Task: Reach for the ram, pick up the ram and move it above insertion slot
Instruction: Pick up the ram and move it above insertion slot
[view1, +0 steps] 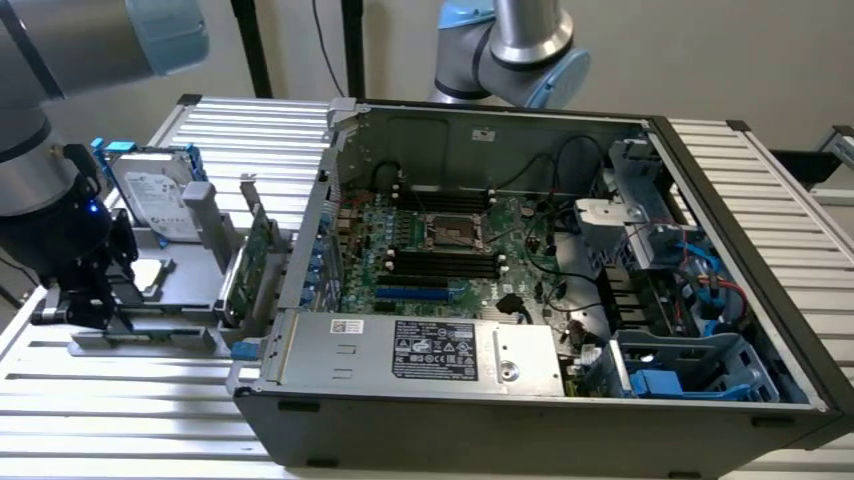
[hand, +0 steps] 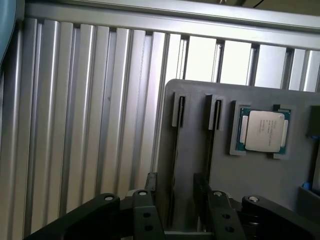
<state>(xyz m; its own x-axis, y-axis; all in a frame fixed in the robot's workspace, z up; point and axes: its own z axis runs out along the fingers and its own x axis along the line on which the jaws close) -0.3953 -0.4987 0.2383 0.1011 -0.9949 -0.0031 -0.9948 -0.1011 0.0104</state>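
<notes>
While ext. view shows PC case (view1: 534, 435), wrist cam shows jaws spread astride a tray slot (hand: 176, 150), CPU (hand: 262, 131) beside.

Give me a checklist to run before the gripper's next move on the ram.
1. Gripper open: ok, its fingers stand apart.
2. Fingers on either side of the long slot in the gray holder: ok.
3. Ram seated in that slot: cannot tell.
4. Ram gripped: not ok.
5. Processor apart from the fingers: ok.
6. Computer case open, black motherboard slots exposed: ok.
</notes>
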